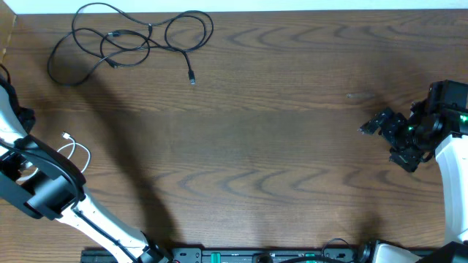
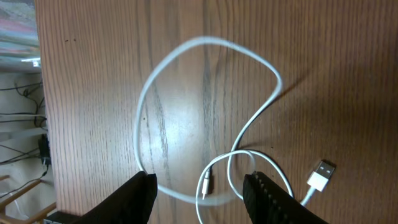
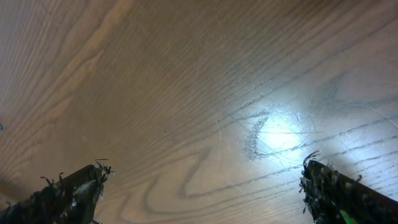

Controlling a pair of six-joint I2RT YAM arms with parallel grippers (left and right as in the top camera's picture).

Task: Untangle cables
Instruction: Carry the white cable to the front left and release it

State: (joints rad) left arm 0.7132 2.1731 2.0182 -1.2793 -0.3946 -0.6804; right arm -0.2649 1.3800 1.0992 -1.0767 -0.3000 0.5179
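Observation:
Two black cables (image 1: 124, 40) lie looped over each other at the table's far left corner, one plug (image 1: 191, 79) trailing towards the middle. The white cable (image 2: 186, 48) lies in a loose loop on the wood near the left edge, also seen as a white cable (image 1: 79, 153) from overhead. Its USB plug (image 2: 321, 173) rests to the right and its small plug (image 2: 206, 185) between my fingers. My left gripper (image 2: 199, 186) hovers over that loop, open, the jaws apart on either side of the cord without pinching it. My right gripper (image 3: 202, 180) is open over bare wood at the table's right side, far from all cables.
The left arm (image 1: 44, 186) covers part of the white cable from overhead. The right arm (image 1: 417, 128) stands at the right edge. The table's left edge (image 2: 43, 124) drops off close to the white loop, with floor cords beyond it.

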